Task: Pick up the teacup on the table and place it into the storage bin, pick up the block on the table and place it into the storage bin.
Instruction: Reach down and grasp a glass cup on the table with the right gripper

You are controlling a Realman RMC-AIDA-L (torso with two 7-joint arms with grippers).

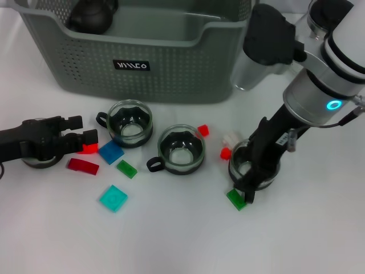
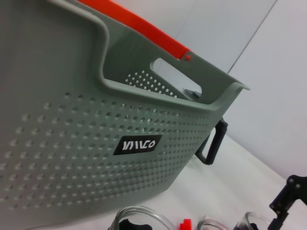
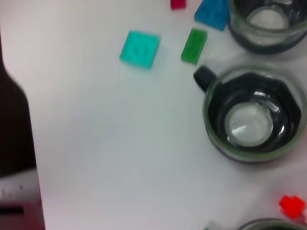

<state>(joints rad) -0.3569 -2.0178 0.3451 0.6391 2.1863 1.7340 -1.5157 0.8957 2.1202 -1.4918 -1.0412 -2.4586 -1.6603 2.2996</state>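
Storage bin stands at 12 o'clock on the table. Inside it, only a dark rounded object at its 10 o'clock corner, partly cut off; I cannot tell what it is. No teacup or block visibly inside, so my read is that the task is early, with nearly everything left to move.

Three teacups on the table show clearly: one near centre, one just to its left, and one at 4 o'clock, under the right gripper. The fingers reach down at this cup's rim; one seems inside, one outside, but whether they pinch the wall I cannot tell. This looks like the pick in hand.

Left gripper lies low at 9 o'clock, fingers spread, a red block at their tips, not clamped.

Loose blocks: blue, dark red, green, cyan, small red, and green by the right fingertips.

Writing: black label on the bin wall, white letters, perhaps "VIWCO"; not certain.
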